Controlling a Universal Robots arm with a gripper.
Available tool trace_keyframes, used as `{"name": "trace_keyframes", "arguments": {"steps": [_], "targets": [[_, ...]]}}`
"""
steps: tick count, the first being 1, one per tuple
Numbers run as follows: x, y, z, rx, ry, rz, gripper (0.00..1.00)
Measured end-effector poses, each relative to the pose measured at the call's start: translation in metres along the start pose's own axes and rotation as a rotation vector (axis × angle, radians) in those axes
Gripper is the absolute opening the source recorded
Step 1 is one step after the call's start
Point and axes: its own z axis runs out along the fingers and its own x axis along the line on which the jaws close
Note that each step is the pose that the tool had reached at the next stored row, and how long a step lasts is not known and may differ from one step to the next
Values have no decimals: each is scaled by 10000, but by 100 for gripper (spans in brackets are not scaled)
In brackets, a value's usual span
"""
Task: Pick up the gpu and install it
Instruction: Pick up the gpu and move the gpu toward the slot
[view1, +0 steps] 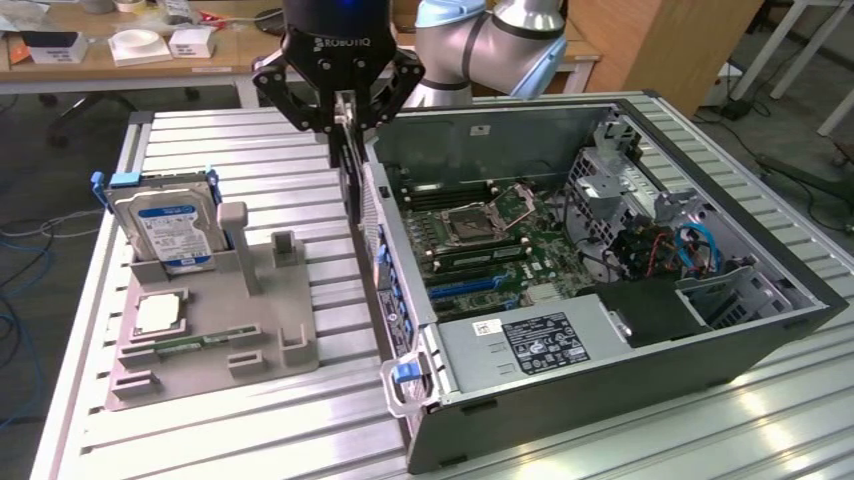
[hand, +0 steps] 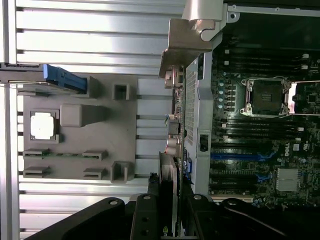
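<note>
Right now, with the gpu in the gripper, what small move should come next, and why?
Probably a short shift toward the exterior view's right. The gripper holds the gpu edge-on over the case's wall, so the motherboard's blue slots are not beneath it.

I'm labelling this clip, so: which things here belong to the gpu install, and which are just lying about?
In the job: gpu, held in the pincer; open computer case; motherboard.
Lying about: hard drive, processor chip and memory stick on the grey holder.
</note>
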Motion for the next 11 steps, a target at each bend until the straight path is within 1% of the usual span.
{"name": "trace_keyframes", "arguments": {"steps": [11], "targets": [[-53, -1, 1, 1, 0, -1, 27]]}}
